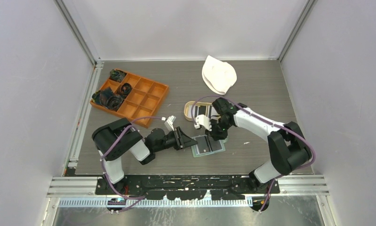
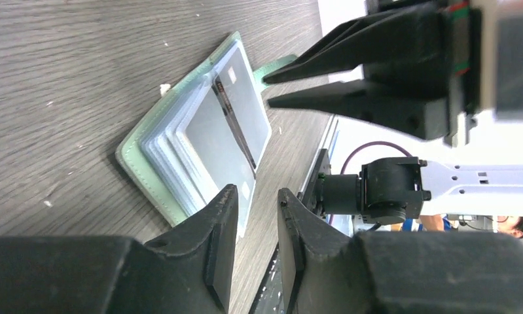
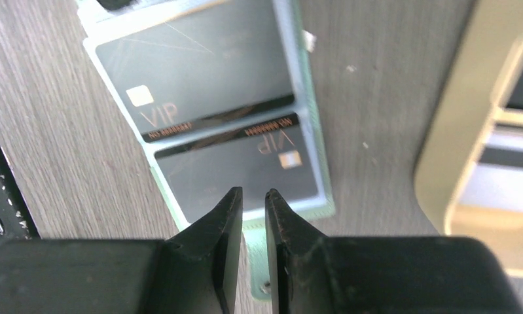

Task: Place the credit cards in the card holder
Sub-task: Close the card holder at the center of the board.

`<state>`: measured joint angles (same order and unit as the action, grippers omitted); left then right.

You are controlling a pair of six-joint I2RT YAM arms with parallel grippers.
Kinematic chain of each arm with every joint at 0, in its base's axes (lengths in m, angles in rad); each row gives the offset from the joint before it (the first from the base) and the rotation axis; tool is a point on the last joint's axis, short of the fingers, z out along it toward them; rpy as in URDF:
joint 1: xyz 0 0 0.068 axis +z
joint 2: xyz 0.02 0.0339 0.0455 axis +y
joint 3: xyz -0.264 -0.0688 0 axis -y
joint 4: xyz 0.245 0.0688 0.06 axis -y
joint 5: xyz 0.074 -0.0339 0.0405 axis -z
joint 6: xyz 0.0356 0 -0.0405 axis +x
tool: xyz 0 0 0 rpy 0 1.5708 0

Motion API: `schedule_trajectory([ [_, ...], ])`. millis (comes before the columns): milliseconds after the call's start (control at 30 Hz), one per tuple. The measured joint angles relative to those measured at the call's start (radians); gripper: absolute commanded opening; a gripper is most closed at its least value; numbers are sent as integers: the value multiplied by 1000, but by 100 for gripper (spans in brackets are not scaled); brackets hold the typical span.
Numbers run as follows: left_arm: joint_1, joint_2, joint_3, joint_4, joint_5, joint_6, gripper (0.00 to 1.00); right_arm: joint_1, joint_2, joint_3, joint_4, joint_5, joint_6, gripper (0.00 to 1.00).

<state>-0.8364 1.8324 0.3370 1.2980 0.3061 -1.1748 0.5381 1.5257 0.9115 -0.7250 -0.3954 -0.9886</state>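
Closest in, on the left wrist view, the left gripper (image 2: 257,191) shows its two black fingers a little apart, turned so that one sits nearer the tabletop than the other. They stand at the near edge of the card holder (image 2: 133,152), which lies open and flat on the dark wood-grain table (image 1: 261,94) between the two arms' tips. The corner of its top pale blue-grey pocket reaches into the gap (whether either pad touches it I cannot tell).

On the holder's far side the right gripper (image 3: 252,192) points down, its fingers nearly together with only a narrow slit between them. Its tips are right at the sage-green snap tab (image 2: 283,64), though contact cannot be made out.

Two black credit cards (image 3: 199,72) marked VIP sit in the open pockets, one on each side of the fold, each with its stripe toward the fold. Just beyond the holder lies an oval tan tray (image 3: 445,144) with loose cards (image 1: 201,110) in it, dark and white.

At the left rear stands an orange compartment box (image 1: 155,89) with dark cord bundles (image 1: 111,100) in its left-end compartments. At the back lies a white floppy cloth thing (image 1: 219,74).
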Motion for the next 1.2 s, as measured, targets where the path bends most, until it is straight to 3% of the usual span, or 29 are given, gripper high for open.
schedule_trajectory([
  [133, 0, -26, -27, -30, -27, 11, 35, -71, -47, 5, -8, -11, 6, 27],
  [400, -26, -249, -26, -356, -107, 93, 49, -107, -15, 5, -18, 66, -12, 26],
  [567, -43, -267, -8, -519, -134, 111, 56, -107, 42, 5, -21, 98, -26, 26],
  [867, -53, -151, 61, -438, -109, 79, 57, -108, 105, 24, -56, 114, -42, 26],
  [1200, -52, 9, 56, -159, -51, 8, 53, -105, 148, 71, -108, 117, -53, 26],
])
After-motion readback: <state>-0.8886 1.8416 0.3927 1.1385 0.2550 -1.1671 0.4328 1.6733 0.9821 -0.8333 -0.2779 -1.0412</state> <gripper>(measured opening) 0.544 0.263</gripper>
